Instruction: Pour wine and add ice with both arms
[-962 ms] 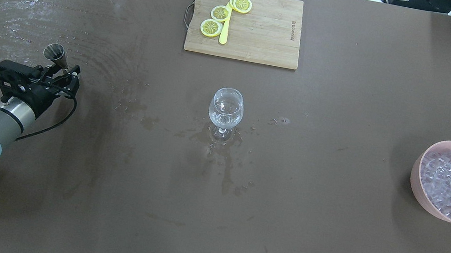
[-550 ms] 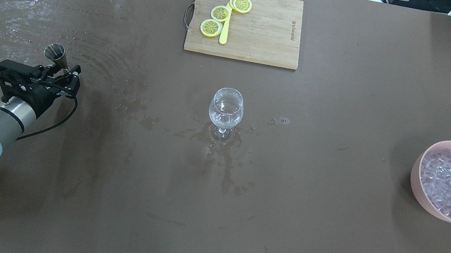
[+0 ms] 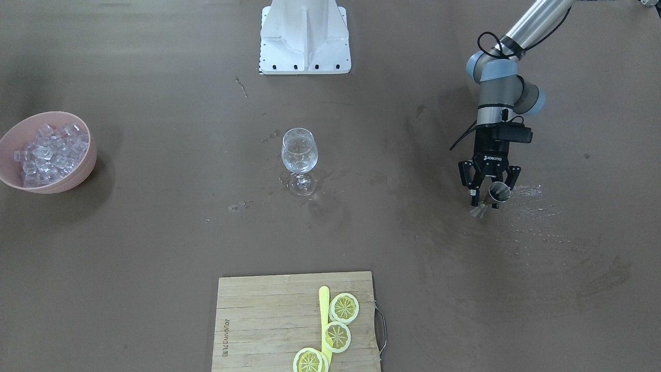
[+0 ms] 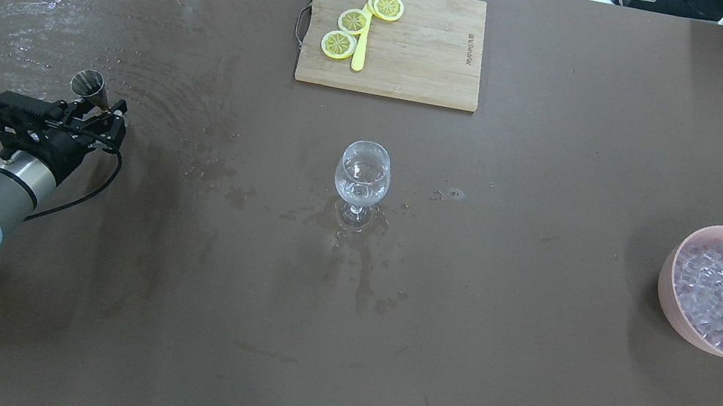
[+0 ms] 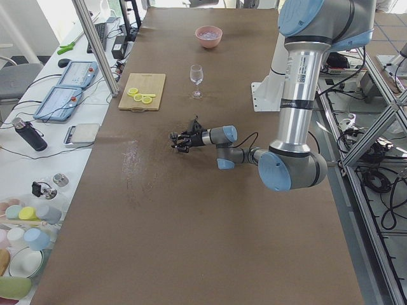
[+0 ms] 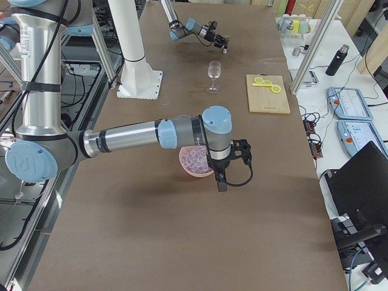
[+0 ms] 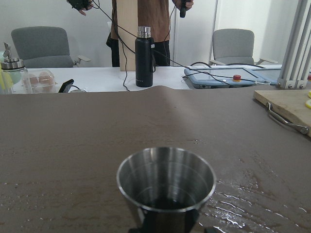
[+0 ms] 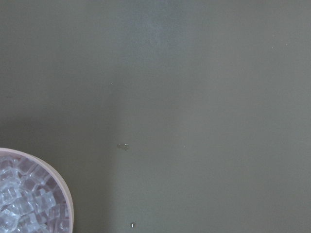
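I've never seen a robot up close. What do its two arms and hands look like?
Both the left arm and the right arm are silver-grey tubes linked by rounded joints with pale blue caps. Black cables loop along the wrists. The left hand is black with two fingers and small white lettering; the right hand is black too, its details too small to tell.

A wooden cutting board (image 4: 425, 51) lies at the desk's (image 4: 523, 380) far edge, carrying lemon slices (image 4: 338, 44) beside a yellow knife (image 4: 358, 57). A black flask (image 7: 143, 60) stands beyond the desk's end.
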Available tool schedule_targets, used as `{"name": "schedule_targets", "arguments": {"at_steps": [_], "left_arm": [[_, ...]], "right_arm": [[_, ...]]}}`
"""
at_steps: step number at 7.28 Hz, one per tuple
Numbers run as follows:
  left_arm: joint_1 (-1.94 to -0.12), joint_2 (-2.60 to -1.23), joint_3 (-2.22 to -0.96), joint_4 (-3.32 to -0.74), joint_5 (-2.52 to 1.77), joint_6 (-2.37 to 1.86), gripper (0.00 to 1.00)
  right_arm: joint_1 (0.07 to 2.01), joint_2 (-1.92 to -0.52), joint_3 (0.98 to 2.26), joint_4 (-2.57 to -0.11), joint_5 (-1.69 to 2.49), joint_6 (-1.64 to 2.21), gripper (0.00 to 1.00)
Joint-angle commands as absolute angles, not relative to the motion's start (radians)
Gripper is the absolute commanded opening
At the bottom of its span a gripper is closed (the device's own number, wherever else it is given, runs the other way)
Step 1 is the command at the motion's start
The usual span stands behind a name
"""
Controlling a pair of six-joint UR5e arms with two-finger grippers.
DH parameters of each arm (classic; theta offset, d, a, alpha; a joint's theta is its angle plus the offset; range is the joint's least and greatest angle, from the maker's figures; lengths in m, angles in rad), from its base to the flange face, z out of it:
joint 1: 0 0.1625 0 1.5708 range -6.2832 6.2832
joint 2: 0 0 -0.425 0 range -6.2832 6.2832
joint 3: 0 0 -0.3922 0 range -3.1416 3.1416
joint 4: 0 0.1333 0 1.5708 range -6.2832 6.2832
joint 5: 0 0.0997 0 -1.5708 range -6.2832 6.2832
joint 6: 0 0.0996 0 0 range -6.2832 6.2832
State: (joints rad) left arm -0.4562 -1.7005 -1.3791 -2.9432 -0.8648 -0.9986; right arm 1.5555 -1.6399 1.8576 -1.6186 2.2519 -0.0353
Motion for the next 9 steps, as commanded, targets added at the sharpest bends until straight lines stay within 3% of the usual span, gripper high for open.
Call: {"name": "schedule_targets", "arguments": {"at_steps": [1,4,9], "left_arm": [[-0.457,-1.697,-1.379,-2.944,-0.864,-1.000,0.53],[-0.457,-1.695,-1.364,-2.973,-0.865,-0.999,0.00],[-0.459,-1.709,-1.393,-3.010,-0.865,-0.997,0.00]], "right_arm": [[1.555,-1.640,1.858,-1.618,2.252,-0.035,1.00],[1.555,-1.640,1.858,-1.618,2.252,-0.035,1.00],[1.555,-1.640,1.862,-1.618,2.252,-0.035,1.00]]}}
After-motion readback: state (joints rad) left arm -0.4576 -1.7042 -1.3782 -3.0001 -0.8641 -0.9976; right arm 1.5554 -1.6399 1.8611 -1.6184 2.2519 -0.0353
